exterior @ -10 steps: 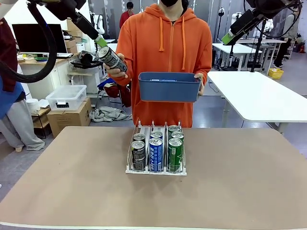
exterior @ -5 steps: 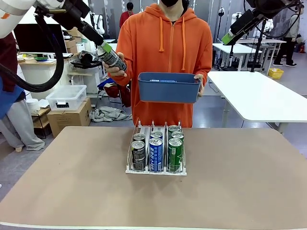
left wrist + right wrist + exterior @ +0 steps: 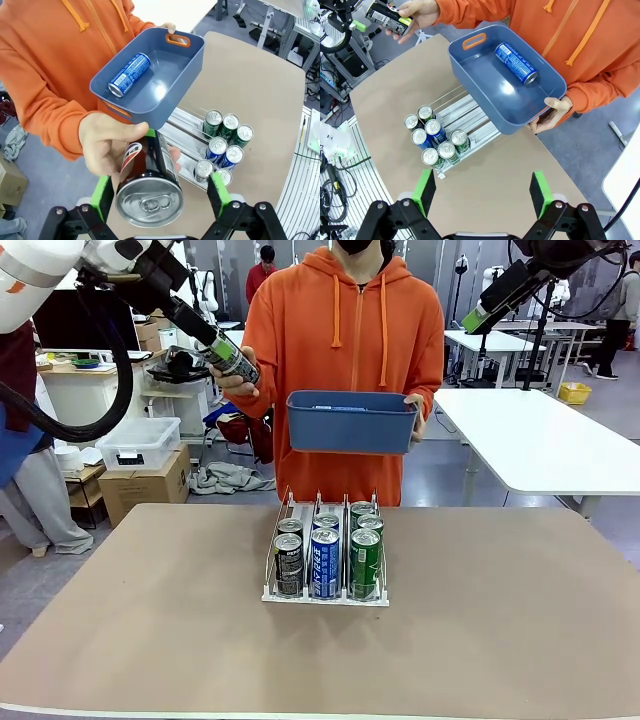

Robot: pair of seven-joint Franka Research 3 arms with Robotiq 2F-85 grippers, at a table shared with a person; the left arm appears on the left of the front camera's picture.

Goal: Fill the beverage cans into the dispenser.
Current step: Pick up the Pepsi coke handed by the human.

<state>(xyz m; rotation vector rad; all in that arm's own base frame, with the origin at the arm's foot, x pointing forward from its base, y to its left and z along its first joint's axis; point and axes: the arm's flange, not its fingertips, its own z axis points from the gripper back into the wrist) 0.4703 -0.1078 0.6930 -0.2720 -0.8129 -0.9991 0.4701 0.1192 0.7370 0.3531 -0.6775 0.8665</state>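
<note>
The left gripper [image 3: 160, 180] stands with its jaws wide, one green pad on either side of a dark can [image 3: 232, 358], with a gap showing at each pad. The person's hand [image 3: 107, 145] holds that can out, up and to the left of the rack [image 3: 305, 512] and well above the table [image 3: 500, 620]. The thumb and fingers wrap the can's far half, and its silver top faces the wrist camera.

The step in hand looks like taking this can from the person. To do it well, the pads should close squarely on the bare stretch of the can's body near its top, clear of the person's fingers. The can should sit centred between them so it does not twist. The arm would do best to wait until the hand lets go before pulling away.

On the rack, the left lane holds two dark cans [image 3: 289, 558] at the front, the middle lane two blue and the right lane three green. The dark can probably belongs at the open back of the left lane, set down upright between the wires.

The person's other hand holds a blue bin [image 3: 185, 55] above the rack's far side, with one blue can [image 3: 129, 75] lying in it.

The right gripper [image 3: 482, 173] hangs wide and empty high above the rack.
</note>
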